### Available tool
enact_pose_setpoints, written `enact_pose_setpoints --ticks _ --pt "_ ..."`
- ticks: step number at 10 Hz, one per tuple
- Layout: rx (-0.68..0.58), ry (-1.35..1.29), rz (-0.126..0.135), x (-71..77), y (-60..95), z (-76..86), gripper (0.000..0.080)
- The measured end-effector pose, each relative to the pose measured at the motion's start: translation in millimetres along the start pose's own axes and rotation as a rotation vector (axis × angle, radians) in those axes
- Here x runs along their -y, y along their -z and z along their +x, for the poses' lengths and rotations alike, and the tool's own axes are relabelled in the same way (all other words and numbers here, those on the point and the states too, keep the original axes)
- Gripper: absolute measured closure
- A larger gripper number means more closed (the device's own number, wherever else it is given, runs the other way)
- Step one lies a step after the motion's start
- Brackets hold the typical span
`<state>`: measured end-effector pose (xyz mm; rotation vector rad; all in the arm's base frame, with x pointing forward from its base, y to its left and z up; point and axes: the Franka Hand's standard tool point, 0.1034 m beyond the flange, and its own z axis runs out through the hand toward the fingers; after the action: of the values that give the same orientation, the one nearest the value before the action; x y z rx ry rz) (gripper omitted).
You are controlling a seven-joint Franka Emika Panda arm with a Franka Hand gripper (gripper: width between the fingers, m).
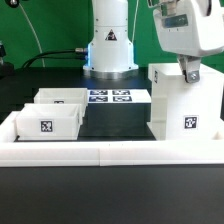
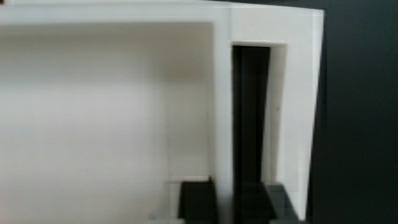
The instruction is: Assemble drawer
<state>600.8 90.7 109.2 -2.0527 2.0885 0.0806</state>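
Now, housing (image 1: 185, 108): upright, long axis vertical, tagged face toward the camera, at the exterior view's right.
trays (image 1: 48, 120): two, open tops up, well apart from the housing, at the left.
hand (image 1: 188, 73): clamped narrow on the housing's top wall.
desk (image 1: 115, 125): black, white-bordered.

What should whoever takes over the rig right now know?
Gripper: down at the housing's top edge, straddling one wall in the wrist view. It is clamped on that wall.
Housing: upright, on the exterior view's right.
Near tray and far tray: on the exterior view's left, both outside the housing.
Marker board: between trays and housing.
Done: no tray is in yet.
Left: probably position the housing, then slide in both trays.
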Motion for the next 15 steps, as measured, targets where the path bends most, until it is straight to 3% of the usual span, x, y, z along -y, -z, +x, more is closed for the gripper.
enact_pose_setpoints --ticks 3,8,10,12,13,15 --pt "0.018 -0.038 0.009 5.3 0.3 4.5 0.0761" --pt "0.019 -0.022 0.05 43.5 -3.9 0.1 0.0761" --pt "0.012 -0.009 0.024 44.4 -3.8 -0.3 0.0761" --pt "0.013 -0.004 0.019 44.0 -3.9 0.5 0.0761" --pt "0.015 -0.001 0.018 43.8 -4.1 -0.4 0.0686" --pt "0.015 0.006 0.018 43.6 -4.3 -1.1 0.0363"
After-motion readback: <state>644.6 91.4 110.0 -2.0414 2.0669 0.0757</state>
